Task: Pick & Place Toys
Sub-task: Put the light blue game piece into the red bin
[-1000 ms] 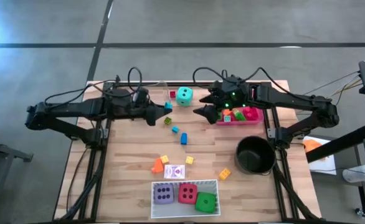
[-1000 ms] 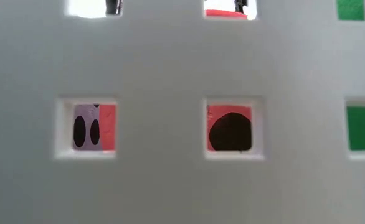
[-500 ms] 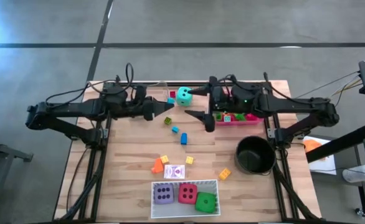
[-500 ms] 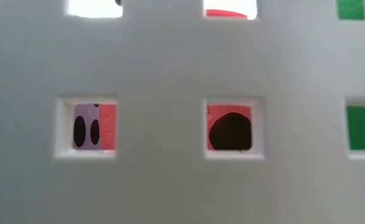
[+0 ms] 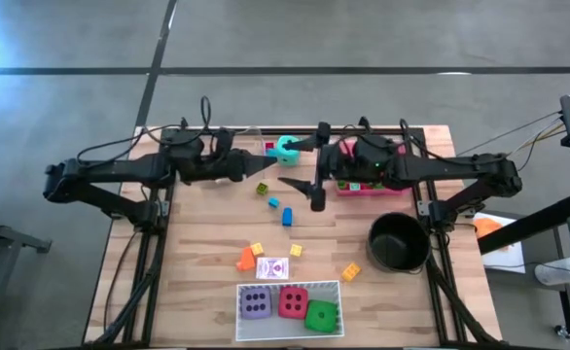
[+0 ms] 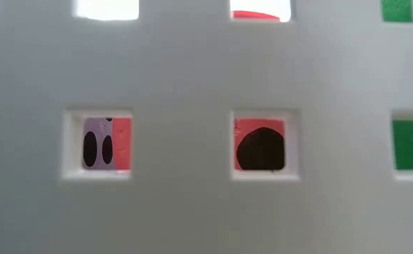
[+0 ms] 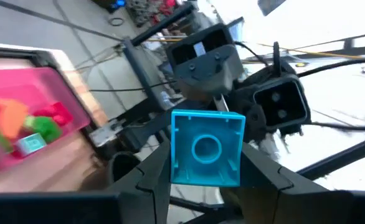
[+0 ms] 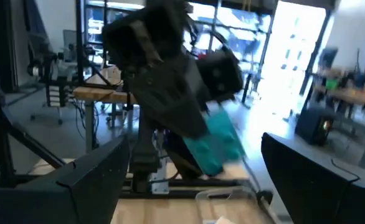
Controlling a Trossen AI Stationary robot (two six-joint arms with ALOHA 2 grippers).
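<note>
Right gripper (image 5: 302, 163) swung off the pink tray (image 5: 394, 185), jaws wide beside the teal die (image 5: 285, 149) near the table's far edge; left gripper (image 7: 206, 186) clamps a cyan block (image 7: 207, 148) aloft.

We see the worktop (image 5: 207, 292) from above. At six o'clock sits a tray (image 5: 290, 285) with three dice (image 5: 292, 303) in it. A card (image 5: 278, 268) lies just behind it at twelve. A pot (image 5: 397, 241) stands at four o'clock. Another tray (image 5: 373, 185) lies at two o'clock. A fourth die (image 5: 286, 149) sits at twelve. Loose blocks (image 5: 287, 216) lie around the centre.
</note>
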